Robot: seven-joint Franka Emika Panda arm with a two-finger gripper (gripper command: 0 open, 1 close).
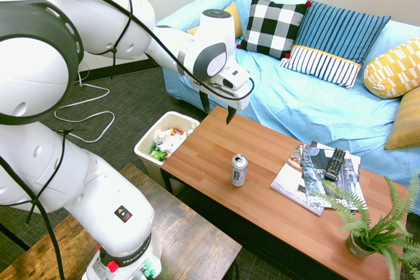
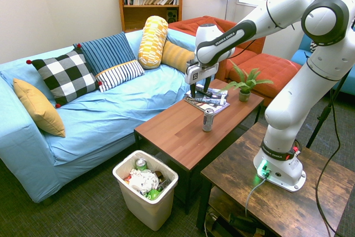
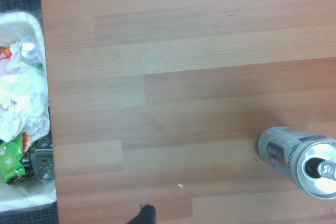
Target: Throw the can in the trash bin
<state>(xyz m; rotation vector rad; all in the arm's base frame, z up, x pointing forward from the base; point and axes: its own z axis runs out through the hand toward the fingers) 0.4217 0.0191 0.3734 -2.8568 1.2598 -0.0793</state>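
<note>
Seen from the first exterior view, the can [image 1: 239,172] is on the surface [image 1: 207,162]. Left of the can, well apart and beside the end of the surface, is the trash bin [image 1: 146,139], with rubbish [image 1: 172,140] in it. Right of the can lie magazines [image 1: 295,185], a remote [image 1: 335,165] on them; farther right is a plant [image 1: 359,244]. Behind the can is the sofa [image 1: 262,96], cushions [image 1: 270,27] on it. Before the can and to its left is a second surface [image 1: 190,231].

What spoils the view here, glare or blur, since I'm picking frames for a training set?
First exterior view: wall washed out, pale bin clear. Second exterior view: fairly even light, green glow at the arm's base. Wrist view: slightly soft, can cut off by the frame, bright highlights on its lid.
</note>
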